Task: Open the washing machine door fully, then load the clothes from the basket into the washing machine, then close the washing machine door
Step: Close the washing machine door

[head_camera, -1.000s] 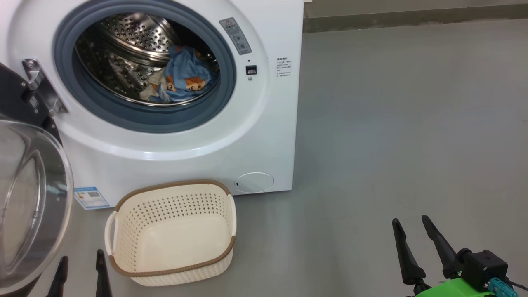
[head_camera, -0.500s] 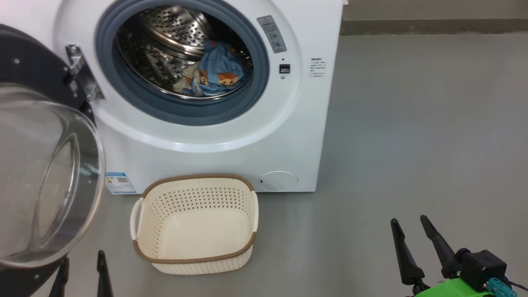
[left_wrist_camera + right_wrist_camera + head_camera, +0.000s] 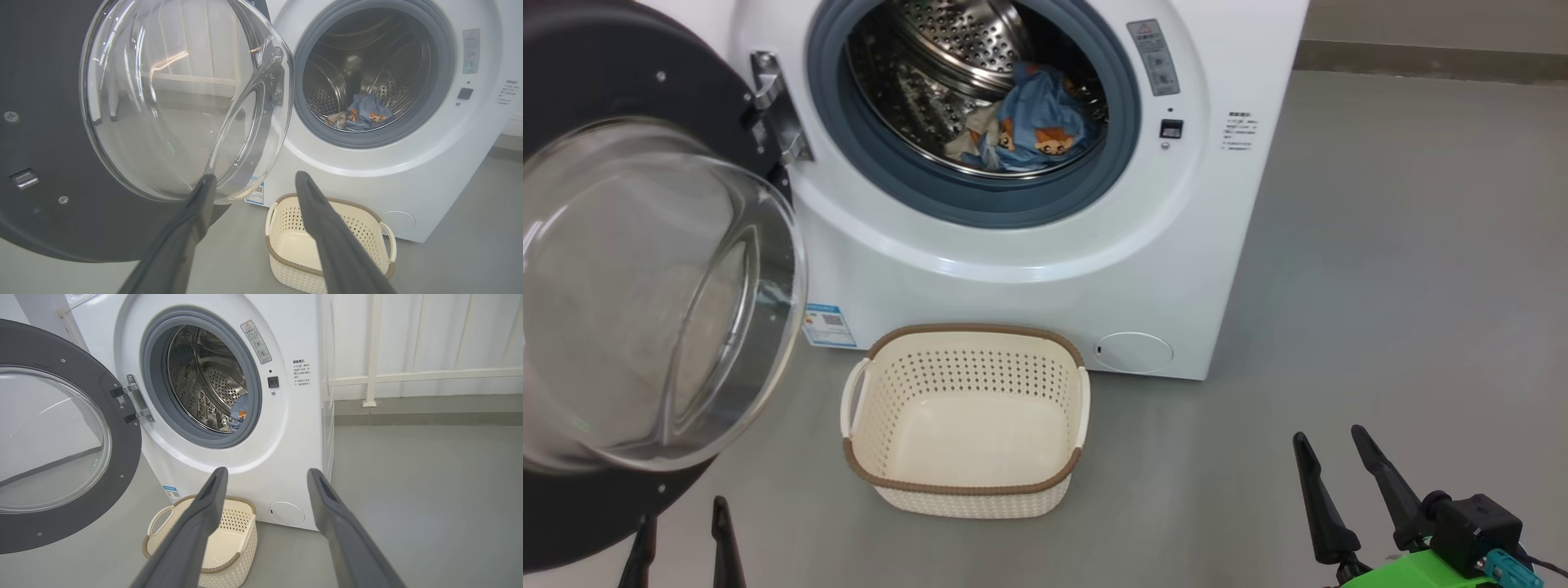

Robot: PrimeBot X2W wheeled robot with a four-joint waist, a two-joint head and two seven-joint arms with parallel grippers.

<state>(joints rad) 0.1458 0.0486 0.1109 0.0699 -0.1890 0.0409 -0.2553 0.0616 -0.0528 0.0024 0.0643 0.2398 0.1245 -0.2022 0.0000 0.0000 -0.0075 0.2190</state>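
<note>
Clothes (image 3: 1031, 129) sitting in the washer (image 3: 1013, 302), door (image 3: 645, 286) open at 9 o'clock, basket (image 3: 964, 488) at 6; left gripper (image 3: 684, 513) and right gripper (image 3: 1328, 434) fingers spread.

The washing machine (image 3: 1029, 278) is white, with a grey-blue rubber ring (image 3: 980, 208) around a shiny steel drum (image 3: 931, 73) dotted with small holes. The clothes (image 3: 1037, 122) inside are light blue, printed with orange-brown bears, with some cream. The door (image 3: 621, 73), at the left of the frame, is glossy black around clear glass. The basket (image 3: 972, 500) is cream-white, pierced with rows of holes, its rim brown and woven-looking. The floor (image 3: 1380, 286) is plain grey.
</note>
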